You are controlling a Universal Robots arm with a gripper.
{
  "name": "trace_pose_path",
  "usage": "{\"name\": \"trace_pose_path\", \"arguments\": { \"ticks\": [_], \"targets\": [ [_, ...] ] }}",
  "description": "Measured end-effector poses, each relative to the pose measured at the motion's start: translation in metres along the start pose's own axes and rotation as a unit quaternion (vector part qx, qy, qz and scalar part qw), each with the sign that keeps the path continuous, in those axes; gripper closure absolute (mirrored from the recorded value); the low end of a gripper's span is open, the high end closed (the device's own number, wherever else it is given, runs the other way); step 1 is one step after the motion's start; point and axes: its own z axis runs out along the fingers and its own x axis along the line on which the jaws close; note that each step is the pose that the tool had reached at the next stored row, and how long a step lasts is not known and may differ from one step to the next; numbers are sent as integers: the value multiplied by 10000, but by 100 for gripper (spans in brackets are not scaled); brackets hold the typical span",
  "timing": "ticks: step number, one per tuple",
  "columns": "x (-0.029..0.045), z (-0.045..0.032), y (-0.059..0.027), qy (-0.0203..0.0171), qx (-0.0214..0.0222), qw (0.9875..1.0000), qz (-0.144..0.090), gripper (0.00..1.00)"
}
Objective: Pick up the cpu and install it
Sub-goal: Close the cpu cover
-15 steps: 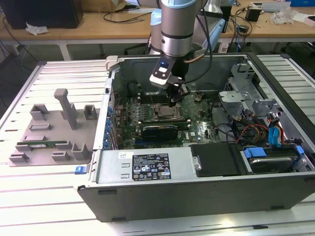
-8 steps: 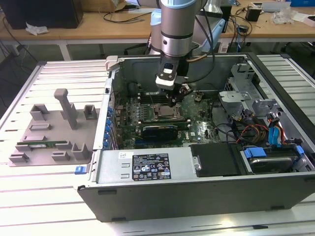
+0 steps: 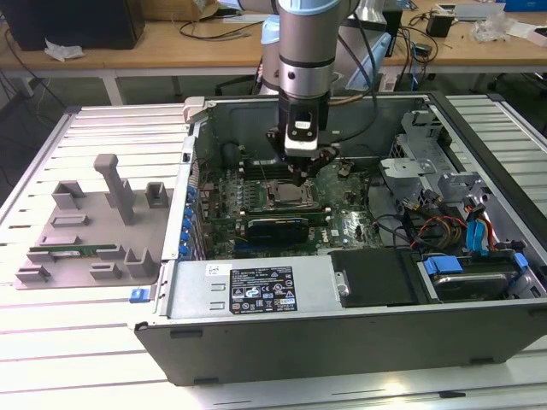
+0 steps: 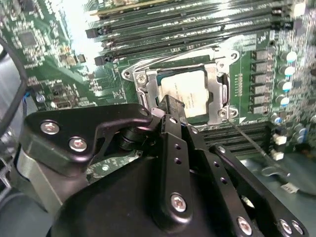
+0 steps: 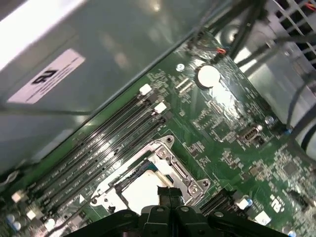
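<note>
A computer case [image 3: 342,342] is laid open on a slatted table [image 3: 102,128], mid-frame. The gripper [image 3: 300,178] is held vertically, closed, above the socketed cpu [image 4: 190,91].

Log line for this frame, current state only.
phase: install | cpu: lying inside socket frame | claw: shut, directly over cpu | contact: cannot tell

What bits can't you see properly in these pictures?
1. Second wrist view: the gripper covers one corner of the cpu, so whether they touch is unclear.
2. First wrist view: glare whitens the cpu, and the gripper hides its near edge.
3. Exterior view: the gripper hangs over the socket frame, hiding part of its back edge.
4. Exterior view: the top edge cuts off the arm.
</note>
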Motion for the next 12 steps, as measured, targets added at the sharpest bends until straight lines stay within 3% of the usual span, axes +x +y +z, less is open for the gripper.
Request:
{"name": "trace_pose_path", "arguments": {
  "ticks": [4, 7, 12],
  "targets": [
    [0, 5, 0, -8, -11, 9991, -428, 89],
    [0, 10, 0, -16, -22, 9967, -811, 89],
    [0, 18, 0, -28, -38, 9902, -1395, 89]
  ]
}}
